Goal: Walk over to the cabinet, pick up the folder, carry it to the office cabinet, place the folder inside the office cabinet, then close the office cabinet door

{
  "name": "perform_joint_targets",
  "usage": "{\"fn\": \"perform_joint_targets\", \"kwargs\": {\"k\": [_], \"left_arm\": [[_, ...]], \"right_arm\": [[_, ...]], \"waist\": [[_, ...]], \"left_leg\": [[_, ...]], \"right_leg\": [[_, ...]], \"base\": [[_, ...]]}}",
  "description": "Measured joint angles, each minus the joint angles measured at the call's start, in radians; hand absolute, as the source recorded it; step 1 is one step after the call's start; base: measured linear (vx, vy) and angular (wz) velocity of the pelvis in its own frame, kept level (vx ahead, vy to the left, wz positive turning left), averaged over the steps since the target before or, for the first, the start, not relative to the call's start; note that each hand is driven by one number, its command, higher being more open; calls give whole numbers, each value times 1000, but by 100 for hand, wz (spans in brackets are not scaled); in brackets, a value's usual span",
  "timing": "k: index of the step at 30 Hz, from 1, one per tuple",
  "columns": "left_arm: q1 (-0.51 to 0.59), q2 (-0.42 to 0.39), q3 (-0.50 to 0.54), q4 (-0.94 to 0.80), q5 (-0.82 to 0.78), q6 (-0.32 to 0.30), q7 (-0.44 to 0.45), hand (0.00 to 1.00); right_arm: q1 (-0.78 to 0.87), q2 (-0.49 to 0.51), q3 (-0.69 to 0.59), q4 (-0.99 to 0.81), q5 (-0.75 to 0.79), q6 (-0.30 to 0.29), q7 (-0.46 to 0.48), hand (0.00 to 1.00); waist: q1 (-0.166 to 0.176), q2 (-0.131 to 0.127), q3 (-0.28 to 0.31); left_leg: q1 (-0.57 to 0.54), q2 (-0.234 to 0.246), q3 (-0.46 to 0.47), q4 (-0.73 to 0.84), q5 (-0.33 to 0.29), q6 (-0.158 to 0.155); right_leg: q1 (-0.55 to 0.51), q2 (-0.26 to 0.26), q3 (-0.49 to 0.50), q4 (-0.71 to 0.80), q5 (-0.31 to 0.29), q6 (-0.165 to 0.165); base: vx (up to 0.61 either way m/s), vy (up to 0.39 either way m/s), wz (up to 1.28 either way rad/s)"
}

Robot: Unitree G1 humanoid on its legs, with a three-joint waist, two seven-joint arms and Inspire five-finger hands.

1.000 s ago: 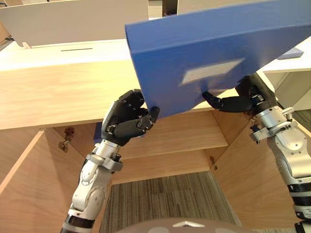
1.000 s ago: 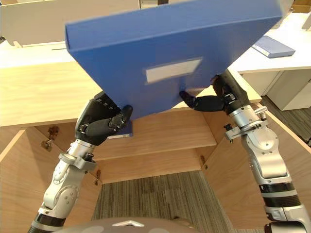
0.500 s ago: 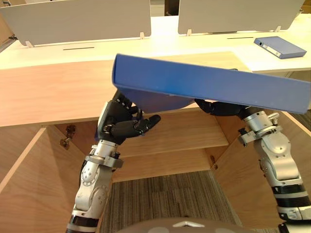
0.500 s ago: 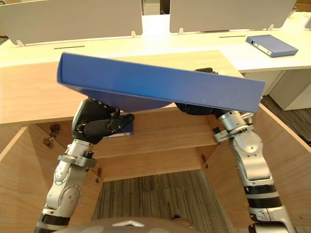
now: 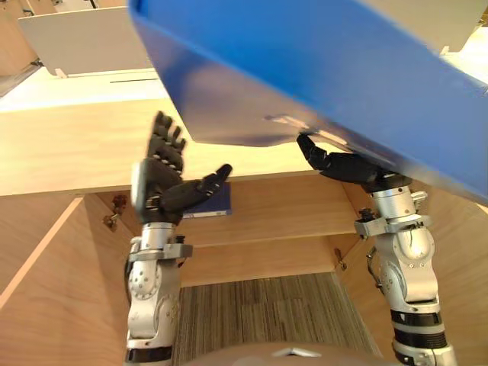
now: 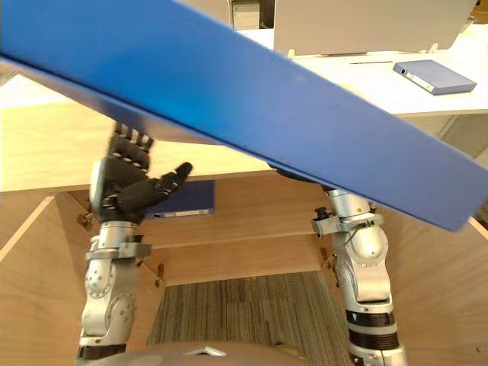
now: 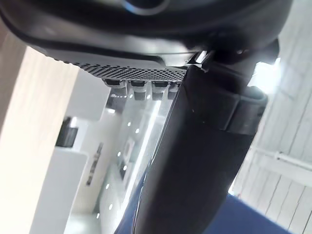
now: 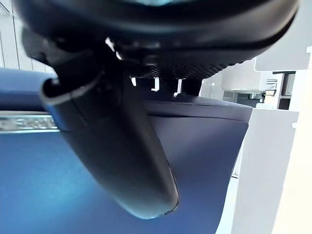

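A big blue folder hangs tilted above the open wooden cabinet, close to my head. My right hand grips it from underneath at its lower edge. In the right wrist view the thumb lies against the folder's blue face; the fingers are hidden behind the folder. My left hand is raised in front of the cabinet's top edge, fingers straight and spread. It is apart from the folder and holds nothing.
A second blue folder lies on the cabinet's shelf behind my left hand. A third blue folder rests on the white desk at the back right. Both cabinet doors stand open over striped carpet.
My left hand let go of the folder, opened its fingers and drew away to the left. The folder swung up and nearer to my head, carried by the right hand alone.
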Motion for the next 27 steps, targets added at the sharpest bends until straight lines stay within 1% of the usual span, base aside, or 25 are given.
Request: {"fn": "perform_joint_targets", "kwargs": {"k": [2,5,7,12,14,18,20,23,24,27], "left_arm": [[19,-25,46,-21,25,-18,36,100],[60,-62,118,-31,37,-34,81,100],[89,-75,146,-31,37,-34,102,100],[153,-87,162,-29,38,-34,115,100],[179,-93,162,-20,65,-33,113,100],[211,-109,162,70,75,-25,110,100],[219,-110,161,134,75,-6,109,100],[224,-109,155,243,76,19,106,100],[225,-109,152,290,100,34,106,100],[227,-108,150,344,137,50,107,100]], "right_arm": [[23,25,-15,-20,0,0,-3,0],[39,54,-29,-33,0,-3,-11,0],[39,63,-29,-43,0,-9,-12,0],[64,84,-28,-70,1,-19,-11,0],[74,92,-26,-70,2,-19,-8,0],[103,94,-22,-70,50,-18,3,0],[107,94,-16,-70,72,-18,8,0],[128,92,21,-70,89,-17,14,0],[143,90,48,-68,99,-14,28,0],[154,82,93,-54,116,-7,42,0]], "waist": [[13,0,0],[15,0,0],[18,0,0],[28,-6,3],[34,-9,5],[38,-19,12],[38,-25,15],[38,-33,19],[39,-35,20],[40,-36,21]], "left_leg": [[9,0,-4,-17,8,-2],[25,-3,-18,-45,23,-5],[24,-3,-24,-63,33,-10],[21,0,-47,-62,38,-11],[20,0,-50,-62,38,-12],[20,-1,-57,-62,38,-12],[20,-1,-61,-62,38,-12],[20,-1,-70,-63,37,-12],[19,-1,-72,-63,37,-13],[13,0,-72,-62,37,-13]], "right_leg": [[4,0,-4,0,-3,-2],[14,-1,-20,3,-14,-1],[13,0,-26,3,-18,-1],[15,1,-49,3,-22,-2],[16,1,-52,2,-22,-2],[21,0,-59,0,-23,-1],[23,-1,-63,0,-26,0],[27,-1,-72,0,-32,-1],[27,-1,-74,0,-36,-1],[21,0,-75,0,-37,-2]], "base": [[-24,-22,8],[-30,-24,15],[-41,-26,11],[-2,-29,13],[6,-17,5],[-5,-12,6],[-15,-13,7],[-16,-23,9],[-6,-21,5],[-2,-8,1]]}}
